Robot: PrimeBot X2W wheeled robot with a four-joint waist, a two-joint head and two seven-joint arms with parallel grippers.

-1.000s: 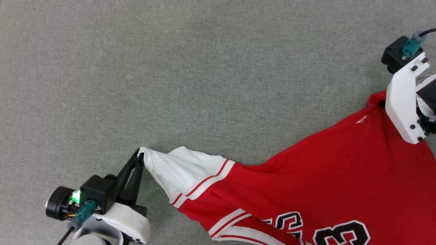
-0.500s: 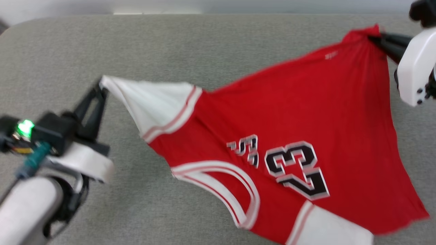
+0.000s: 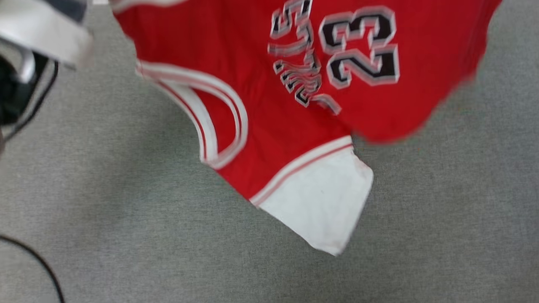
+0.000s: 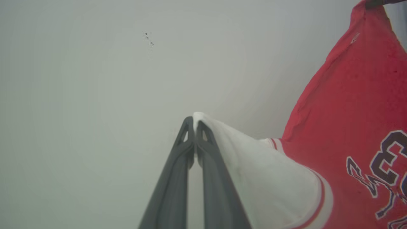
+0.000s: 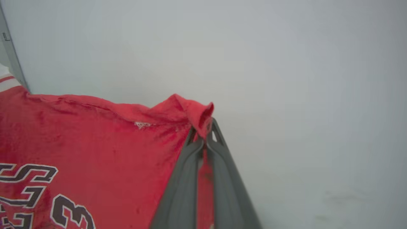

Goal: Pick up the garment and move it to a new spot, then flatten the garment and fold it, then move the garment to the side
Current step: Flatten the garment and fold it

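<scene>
Left gripper clamped a white sleeve tip and right gripper a red hem corner, so the shirt hung spread above the grey surface, seemingly ready for carrying.

The garment hangs between left end effector and right end effector.

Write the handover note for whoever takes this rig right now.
Left gripper: shut on the tip of a white sleeve.
Right gripper: shut on a red corner of the garment.
Garment: hangs spread between both grippers over the grey surface, "23" side to the head camera; the other sleeve hangs free.
Done: pick-up.
Left: set it down at a new spot, flatten, fold, move aside.
</scene>
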